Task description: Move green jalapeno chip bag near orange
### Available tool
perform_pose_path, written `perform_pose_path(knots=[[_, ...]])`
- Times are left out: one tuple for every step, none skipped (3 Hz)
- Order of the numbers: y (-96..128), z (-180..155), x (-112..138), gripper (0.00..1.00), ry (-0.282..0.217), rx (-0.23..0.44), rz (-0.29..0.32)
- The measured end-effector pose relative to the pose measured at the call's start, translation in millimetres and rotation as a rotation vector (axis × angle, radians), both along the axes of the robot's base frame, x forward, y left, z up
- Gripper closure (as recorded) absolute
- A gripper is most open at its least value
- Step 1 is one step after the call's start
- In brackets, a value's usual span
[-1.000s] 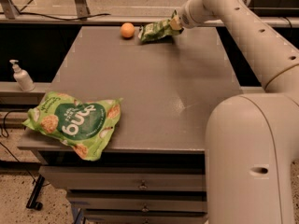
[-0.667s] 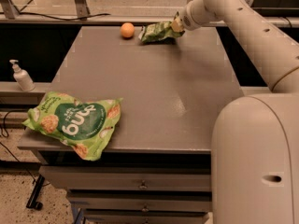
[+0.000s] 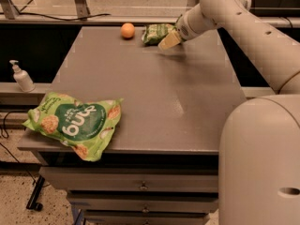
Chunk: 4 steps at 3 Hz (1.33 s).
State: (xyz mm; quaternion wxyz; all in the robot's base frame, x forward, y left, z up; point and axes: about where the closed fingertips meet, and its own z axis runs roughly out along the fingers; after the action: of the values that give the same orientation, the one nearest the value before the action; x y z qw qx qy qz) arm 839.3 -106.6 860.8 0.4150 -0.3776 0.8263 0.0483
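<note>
We see green jalapeno chip bag [image 3: 157,33] on desk [image 3: 140,88], far edge, just beside orange [image 3: 127,30]. Gripper [image 3: 169,40] now at bag's right corner, lower than second ago; it is open. Placement probably done; retreat remains.

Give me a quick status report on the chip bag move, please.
End effector at far side of the table, beside the small chip bag. Bag lies near the orange, apart. Nothing between them.
</note>
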Motion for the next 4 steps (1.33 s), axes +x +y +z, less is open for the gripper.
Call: perform_pose_path(knots=[[11,-8,-15,0.0,0.043,0.0,0.035],[-7,15,-35,0.0,0.039,0.0,0.066],[-49,53,-58,0.0,0.01,-0.004,0.067],[-100,82,-85,0.0,-0.001,-0.012,0.089]])
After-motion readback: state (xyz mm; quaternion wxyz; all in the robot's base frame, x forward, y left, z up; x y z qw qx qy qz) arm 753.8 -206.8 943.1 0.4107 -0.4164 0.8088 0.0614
